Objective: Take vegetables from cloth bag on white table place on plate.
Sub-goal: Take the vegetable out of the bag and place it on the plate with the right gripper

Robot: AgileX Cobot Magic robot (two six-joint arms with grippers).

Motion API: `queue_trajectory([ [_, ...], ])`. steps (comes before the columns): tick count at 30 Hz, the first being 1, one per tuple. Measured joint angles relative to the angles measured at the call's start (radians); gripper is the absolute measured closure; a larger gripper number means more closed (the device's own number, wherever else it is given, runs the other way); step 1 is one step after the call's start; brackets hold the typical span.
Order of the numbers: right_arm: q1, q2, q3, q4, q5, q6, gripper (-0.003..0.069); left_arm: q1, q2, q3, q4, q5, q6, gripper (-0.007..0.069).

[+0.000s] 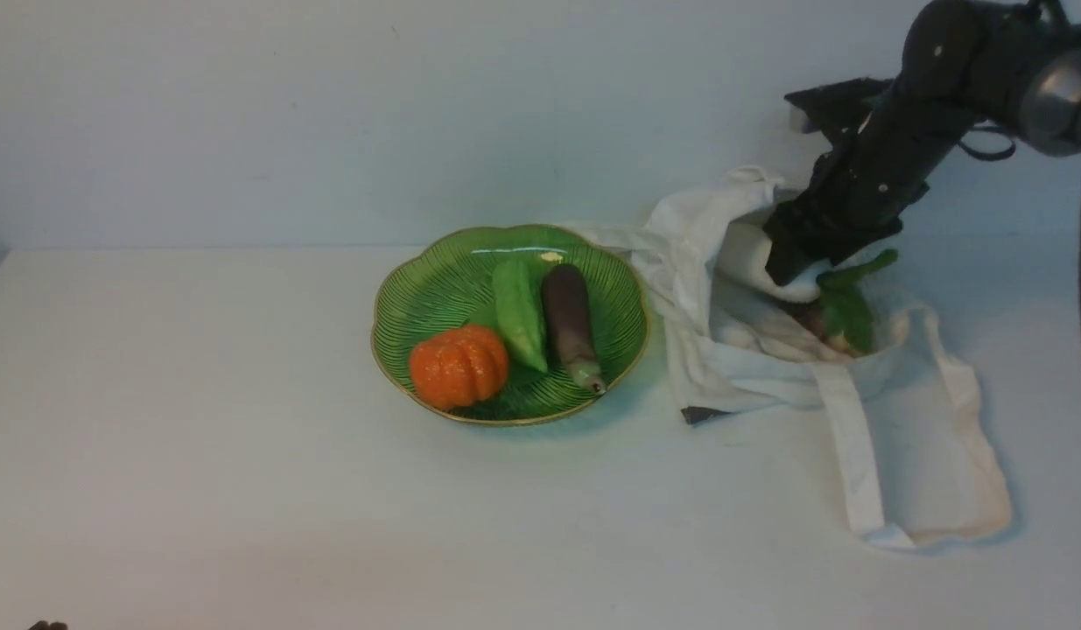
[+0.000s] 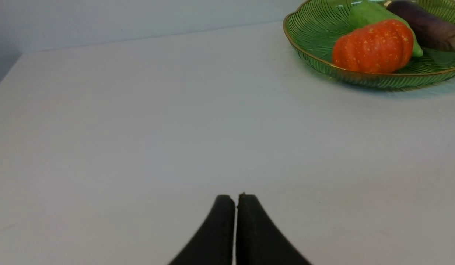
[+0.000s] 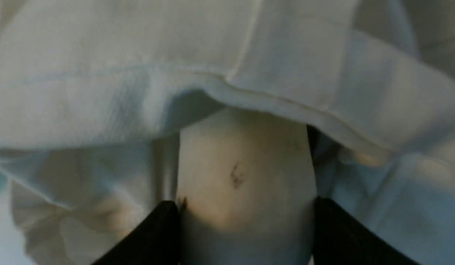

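Observation:
The off-white cloth bag (image 1: 803,367) lies open on the white table (image 1: 199,437), right of the green plate (image 1: 417,293). My right gripper (image 1: 798,262) reaches into the bag's mouth and is shut on the white radish (image 3: 245,176), one finger on each side of it. The radish's green leafy top (image 1: 846,297) sticks out beside the gripper. The dark purple eggplant (image 1: 569,319) lies on the plate. My left gripper (image 2: 235,200) is shut and empty, low over bare table, left of the plate (image 2: 312,33).
An orange pumpkin (image 1: 459,366) and a pointed green gourd (image 1: 518,315) also lie on the plate. The bag's strap handle (image 1: 855,455) trails toward the front right. A grey wall stands behind the table.

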Motion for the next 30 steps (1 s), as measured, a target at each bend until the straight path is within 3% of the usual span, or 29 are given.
queue_trajectory([
  [6,0.0,-0.115,0.078,-0.057,0.001,0.119,0.0239,0.0,0.0,0.0,0.0,0.0,0.0,0.0629],
  [12,0.0,-0.279,0.323,-0.06,0.008,0.17,0.0239,0.0,0.0,0.0,0.0,0.0,0.0,0.0629],
  [17,0.001,-0.361,0.441,0.044,0.009,0.222,0.0239,0.0,0.0,0.0,0.0,0.0,0.0,0.0629],
  [21,0.05,-0.385,0.462,0.179,0.006,0.206,0.0239,0.0,0.0,0.0,0.0,0.0,0.0,0.0629],
  [24,0.161,-0.381,0.464,0.256,-0.042,0.153,0.0239,0.0,0.0,0.0,0.0,0.0,0.0,0.0629],
  [30,0.349,-0.293,0.464,0.262,-0.355,0.154,0.0239,0.0,0.0,0.0,0.0,0.0,0.0,0.0629],
])
